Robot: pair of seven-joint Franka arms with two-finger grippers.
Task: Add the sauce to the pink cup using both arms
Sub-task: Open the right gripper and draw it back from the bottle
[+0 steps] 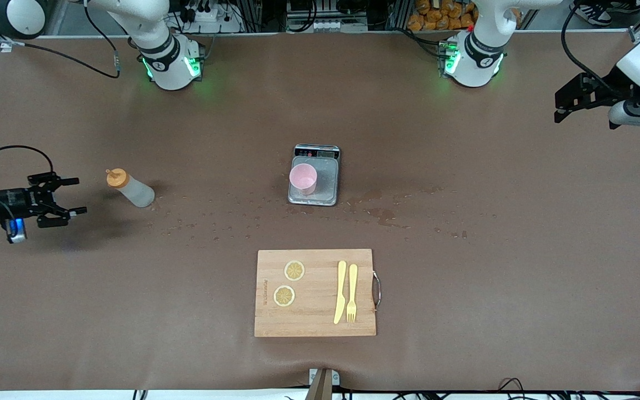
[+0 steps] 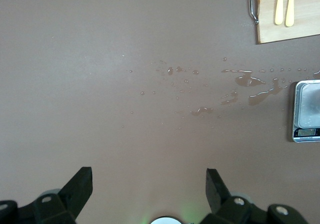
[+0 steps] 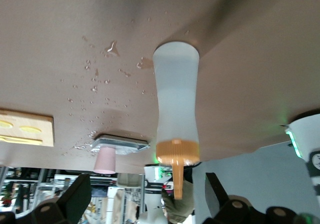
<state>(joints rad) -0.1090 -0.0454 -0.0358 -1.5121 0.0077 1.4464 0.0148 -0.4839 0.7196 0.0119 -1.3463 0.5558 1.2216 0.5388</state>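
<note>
The sauce bottle (image 1: pixel 131 189), whitish with an orange nozzle cap, stands on the brown table toward the right arm's end. My right gripper (image 1: pixel 78 195) is open just beside it at cap height, with nothing between its fingers. In the right wrist view the sauce bottle (image 3: pixel 176 99) stands free ahead of the right gripper (image 3: pixel 147 184). The pink cup (image 1: pixel 303 179) sits on a small scale (image 1: pixel 326 186) at mid-table, and the right wrist view shows the pink cup (image 3: pixel 105 161) farther off. My left gripper (image 1: pixel 558 109) waits open over the left arm's end of the table, and the left gripper (image 2: pixel 148 176) is over bare table.
A wooden cutting board (image 1: pixel 314 316) with two lemon slices (image 1: pixel 294 270), a yellow knife (image 1: pixel 340 291) and fork (image 1: pixel 351 293) lies nearer the front camera than the scale. Wet droplets and small puddles (image 1: pixel 381 214) spread over the table between the bottle and past the scale.
</note>
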